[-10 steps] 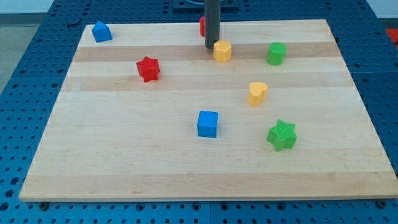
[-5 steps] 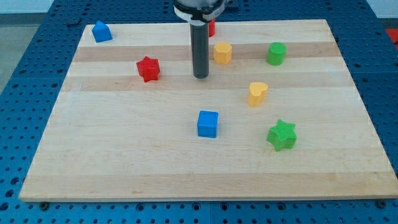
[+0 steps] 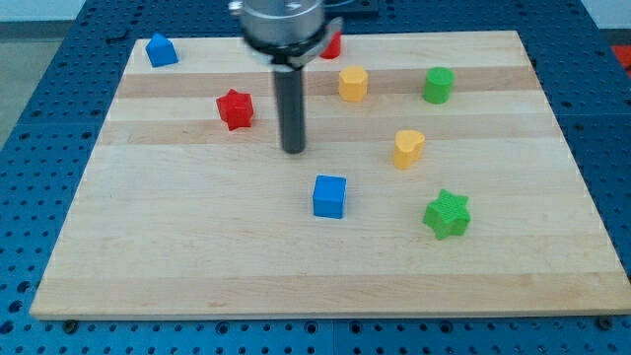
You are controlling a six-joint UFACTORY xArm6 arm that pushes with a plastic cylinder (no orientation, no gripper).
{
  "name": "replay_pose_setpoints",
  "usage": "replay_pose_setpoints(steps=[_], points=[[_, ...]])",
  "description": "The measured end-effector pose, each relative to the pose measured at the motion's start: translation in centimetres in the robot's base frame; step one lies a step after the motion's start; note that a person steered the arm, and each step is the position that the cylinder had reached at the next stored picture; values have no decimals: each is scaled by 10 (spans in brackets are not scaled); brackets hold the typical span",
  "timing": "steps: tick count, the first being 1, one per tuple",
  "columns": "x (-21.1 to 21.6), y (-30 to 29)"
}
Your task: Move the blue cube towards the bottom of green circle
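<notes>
A wooden bench (image 3: 197, 256) sits on blue pegboard. The rod has no jaws, so it holds nothing; my tip (image 3: 293, 151) rests at eleven o'clock of the blue cube (image 3: 329, 195), apart from it. The green circle (image 3: 438, 85) lies well off at two o'clock.

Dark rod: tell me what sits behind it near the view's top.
A red block pokes out behind the arm's housing, mostly covered, so its shape cannot be made out. My tip stands up-left of the blue cube.
</notes>
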State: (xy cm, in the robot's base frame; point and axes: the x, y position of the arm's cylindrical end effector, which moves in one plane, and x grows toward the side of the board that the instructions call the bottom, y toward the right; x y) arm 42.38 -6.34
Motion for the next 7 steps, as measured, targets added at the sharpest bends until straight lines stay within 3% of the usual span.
replay_pose_setpoints(steps=[2, 4, 7], points=[[60, -43], [100, 8], [102, 64]])
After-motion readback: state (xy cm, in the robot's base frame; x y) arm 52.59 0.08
